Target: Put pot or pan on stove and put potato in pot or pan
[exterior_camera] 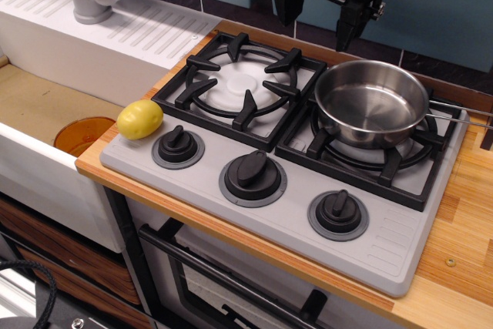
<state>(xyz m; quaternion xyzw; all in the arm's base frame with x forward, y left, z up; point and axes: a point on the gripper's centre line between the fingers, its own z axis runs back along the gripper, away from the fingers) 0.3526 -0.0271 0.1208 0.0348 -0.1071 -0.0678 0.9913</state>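
The end effector (320, 22) hangs empty, fingers apart, above the stove's (293, 190) back edge, its upper part cut off, presumably lifted clear to travel. Just below it the pan (371, 102) sits on the stove's right grate, handle running out of frame. The potato (139, 119) rests at the stove's front-left corner, waiting to be fetched.

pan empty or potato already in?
Empty. The pan shows only bare steel inside; the potato sits on the stove by the left knob.
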